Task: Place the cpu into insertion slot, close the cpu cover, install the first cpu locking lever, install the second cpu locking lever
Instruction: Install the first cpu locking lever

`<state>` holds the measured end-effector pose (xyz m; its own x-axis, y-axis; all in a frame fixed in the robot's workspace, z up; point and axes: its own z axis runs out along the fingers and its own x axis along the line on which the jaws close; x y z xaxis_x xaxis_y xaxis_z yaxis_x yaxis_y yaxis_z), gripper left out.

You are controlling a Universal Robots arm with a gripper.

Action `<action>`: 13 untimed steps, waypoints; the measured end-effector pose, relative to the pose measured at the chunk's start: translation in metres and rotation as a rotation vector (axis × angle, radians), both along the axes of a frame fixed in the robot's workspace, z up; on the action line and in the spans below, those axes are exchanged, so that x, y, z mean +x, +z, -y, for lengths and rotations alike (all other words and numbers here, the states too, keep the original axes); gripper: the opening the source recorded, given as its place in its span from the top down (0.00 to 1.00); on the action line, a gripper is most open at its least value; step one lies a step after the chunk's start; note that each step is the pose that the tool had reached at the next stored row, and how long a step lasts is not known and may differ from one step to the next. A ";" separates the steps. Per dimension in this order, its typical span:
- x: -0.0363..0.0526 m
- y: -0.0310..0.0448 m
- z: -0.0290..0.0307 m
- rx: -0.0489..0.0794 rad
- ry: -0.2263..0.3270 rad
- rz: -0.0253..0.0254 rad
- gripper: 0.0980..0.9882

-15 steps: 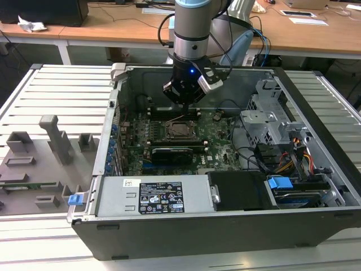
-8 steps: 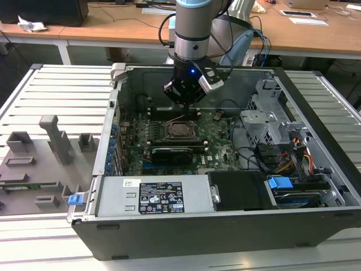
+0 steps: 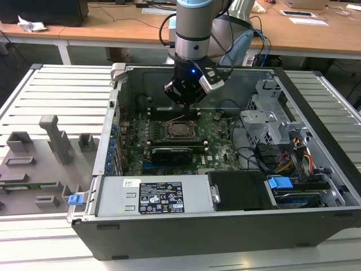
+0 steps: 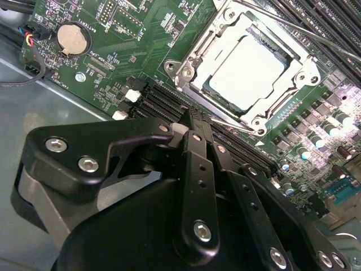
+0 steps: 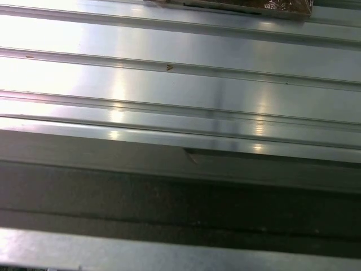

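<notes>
The cpu [image 4: 243,66] sits in the slot [image 4: 194,70] under the closed cover [image 4: 256,116], just beyond the clenched, empty fingers [image 4: 197,147]; the levers look unlatched.

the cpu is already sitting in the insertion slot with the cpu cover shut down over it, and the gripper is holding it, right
Not quite: the gripper holds nothing. In the second wrist view its fingers are together, empty, beside the socket. The cpu does sit in the insertion slot under the closed cpu cover.
</notes>
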<state>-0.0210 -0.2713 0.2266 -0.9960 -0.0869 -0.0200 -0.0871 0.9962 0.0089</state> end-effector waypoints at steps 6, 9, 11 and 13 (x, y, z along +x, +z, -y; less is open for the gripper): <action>0.0005 0.0000 0.0000 0.000 0.000 0.0000 0.99; 0.0006 0.0000 0.0000 0.000 0.000 0.0000 0.99; 0.0012 0.0000 0.0000 0.000 0.000 -0.0001 0.99; 0.0013 0.0000 0.0000 0.000 0.000 0.0000 0.99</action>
<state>-0.0197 -0.2713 0.2266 -0.9960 -0.0869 -0.0199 -0.0871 0.9962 0.0088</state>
